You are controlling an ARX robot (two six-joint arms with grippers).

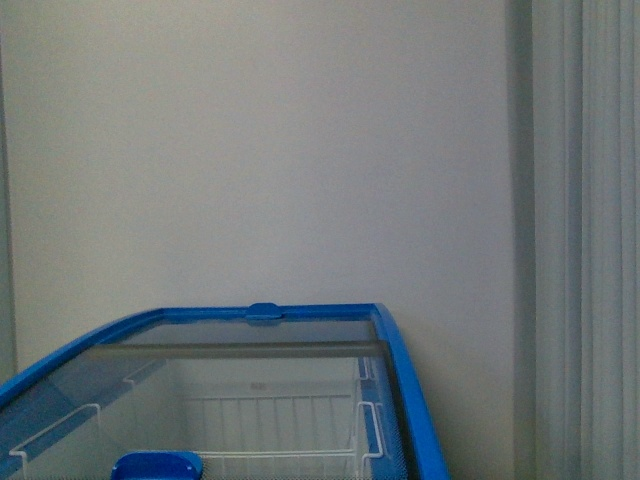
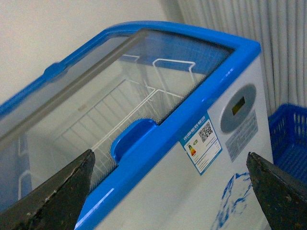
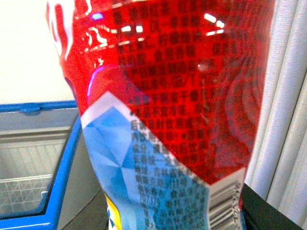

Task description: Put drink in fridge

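The drink fills the right wrist view, its red label with dark characters and a pale blue panel showing close up. My right gripper is shut on it; a dark finger shows on each side of the bottle. The fridge is a white chest with a blue top rim and a glass lid, and white wire baskets show through the glass. In the left wrist view my left gripper hangs open in front of the fridge, near the blue lid handle. Neither gripper shows in the front view.
A blue plastic mesh basket stands on the floor beside the fridge. Pale curtains hang to the right of it and a plain wall rises behind. A sticker and a control panel sit on the fridge's end wall.
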